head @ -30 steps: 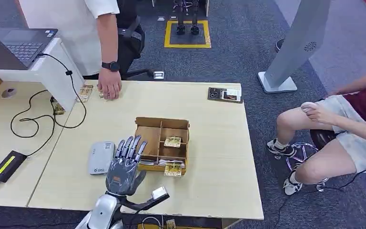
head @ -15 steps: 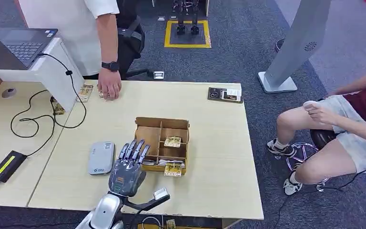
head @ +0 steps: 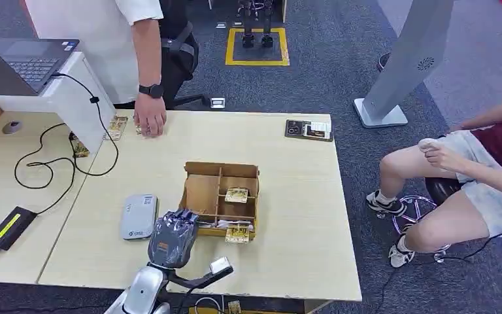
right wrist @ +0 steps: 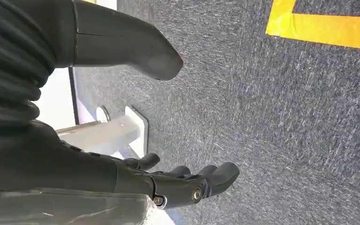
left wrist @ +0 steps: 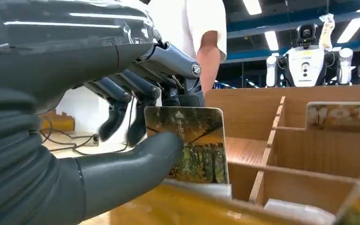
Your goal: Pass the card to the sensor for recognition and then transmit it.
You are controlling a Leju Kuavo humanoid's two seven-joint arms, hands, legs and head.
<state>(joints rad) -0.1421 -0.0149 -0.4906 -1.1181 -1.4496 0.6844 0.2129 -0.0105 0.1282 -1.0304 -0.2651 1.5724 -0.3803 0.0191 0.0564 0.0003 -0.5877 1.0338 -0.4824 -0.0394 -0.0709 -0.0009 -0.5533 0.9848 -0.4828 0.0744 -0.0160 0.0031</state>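
Head view: left hand (head: 173,234) curled over the near edge of the wooden box (head: 204,193); sensor (head: 138,216) lies just beside it on the tabletop (head: 287,216).

Left wrist view: thumb and fingers (left wrist: 122,101) pinch the card (left wrist: 198,145), upright in its slot. Risk: shallow pinch; card may slip or snag on the divider when lifted.

Right wrist view: right hand (right wrist: 168,154) hangs over the floor, fingers apart, holding nothing.

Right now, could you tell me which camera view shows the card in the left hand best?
The left wrist view: the card stands close, pinched by the left hand. In the head view that hand covers it; the right wrist view faces carpet.
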